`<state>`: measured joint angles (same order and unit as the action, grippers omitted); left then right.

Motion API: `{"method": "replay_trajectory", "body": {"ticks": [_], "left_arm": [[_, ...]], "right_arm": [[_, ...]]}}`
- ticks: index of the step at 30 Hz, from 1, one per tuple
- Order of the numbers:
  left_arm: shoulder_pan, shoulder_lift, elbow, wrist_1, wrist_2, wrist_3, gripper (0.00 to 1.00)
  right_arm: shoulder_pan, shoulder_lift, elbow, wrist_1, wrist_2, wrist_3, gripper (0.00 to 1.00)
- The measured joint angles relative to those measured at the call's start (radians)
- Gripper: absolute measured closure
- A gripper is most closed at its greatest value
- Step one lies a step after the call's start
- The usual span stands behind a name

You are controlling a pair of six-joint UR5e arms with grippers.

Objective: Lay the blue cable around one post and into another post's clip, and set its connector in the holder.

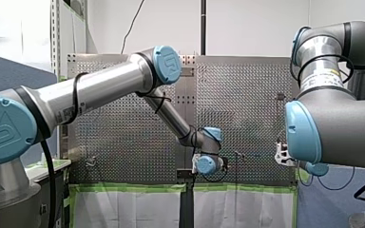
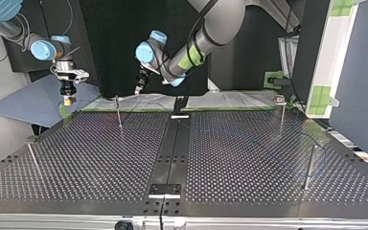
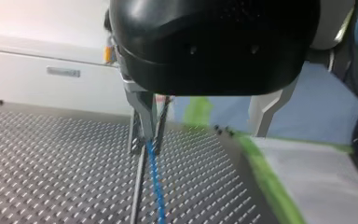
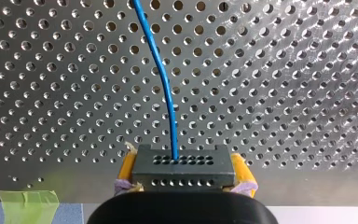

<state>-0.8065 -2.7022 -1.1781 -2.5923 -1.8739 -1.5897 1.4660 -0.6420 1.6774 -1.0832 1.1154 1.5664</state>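
Note:
In the right wrist view my right gripper (image 4: 182,171) is shut, its yellow pads (image 4: 127,169) clamping the dark grey connector (image 4: 179,164). The blue cable (image 4: 163,79) leaves the connector and runs ahead over the perforated plate. In the top view this gripper (image 2: 67,96) hangs at the far left, beyond the table's edge. My left gripper (image 3: 203,126) is open with metal fingers (image 3: 265,109) wide apart. Beside one finger stands a thin post (image 3: 139,186), and the blue cable (image 3: 154,179) drops from its top. In the top view this gripper (image 2: 139,87) hovers by the far-left post (image 2: 119,112).
More thin posts stand at the far right (image 2: 281,112), near right (image 2: 310,165) and near left (image 2: 33,158) of the top view. Small fixtures sit on the dark centre strip, far (image 2: 179,115) and near (image 2: 165,190). Green tape (image 3: 265,177) marks the table's edge.

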Motion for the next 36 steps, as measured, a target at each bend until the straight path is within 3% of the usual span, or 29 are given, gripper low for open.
{"method": "replay_trajectory", "body": {"ticks": [6, 36], "left_arm": [[-0.01, 0.024, -0.04, 0.003, 0.013, -0.001, 0.02], [-0.023, 0.048, -0.026, 0.0, 0.014, 0.001, 0.02]], "right_arm": [[0.0, 0.0, 0.0, 0.0, -0.001, 0.002, 1.0], [0.01, 0.0, -0.001, 0.0, -0.003, -0.001, 1.0]]}}
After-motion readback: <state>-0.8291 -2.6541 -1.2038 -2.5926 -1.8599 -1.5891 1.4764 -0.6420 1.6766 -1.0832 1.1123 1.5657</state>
